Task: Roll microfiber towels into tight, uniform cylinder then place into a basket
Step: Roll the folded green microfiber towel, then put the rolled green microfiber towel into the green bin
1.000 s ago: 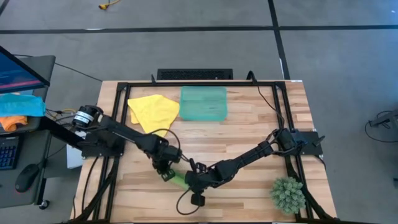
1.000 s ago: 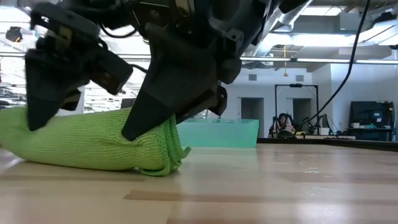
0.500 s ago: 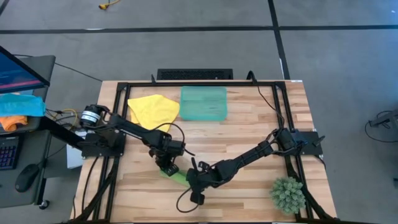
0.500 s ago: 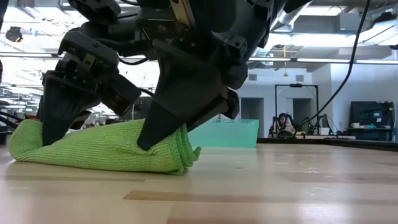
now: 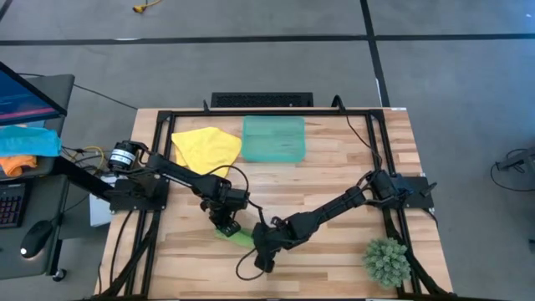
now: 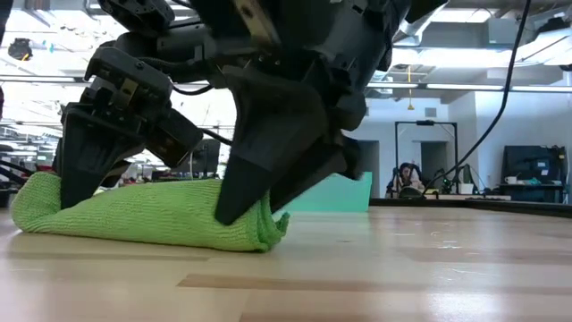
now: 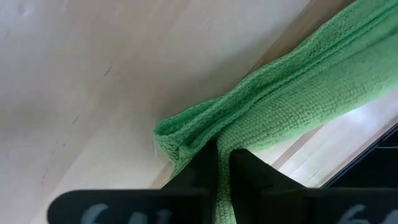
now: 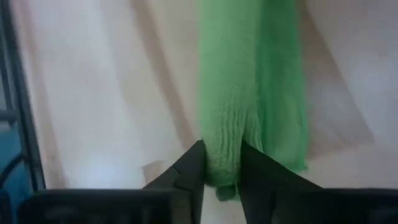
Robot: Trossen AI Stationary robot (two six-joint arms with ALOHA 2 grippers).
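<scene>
wooden table with a black frame fills the high view, grey floor all around. the yellow towel lies loose by the far left corner, touching the teal basket at the far edge. the rolled green towel lies on the table toward the near edge, left of the middle, well apart from the basket. left gripper is on one end of it, right gripper on the other. a small spiky plant is by the near right corner, blue and orange cloths on a stand off the left edge.

low view: green towel is a flattish roll lying on the wood, both grippers coming down onto it, basket behind.

left wrist view: left gripper fingers pressed narrow together, pinching a fold at the towel's end.

right wrist view: right gripper fingers narrowly parted with a ridge of the green towel between them and touching both.
</scene>
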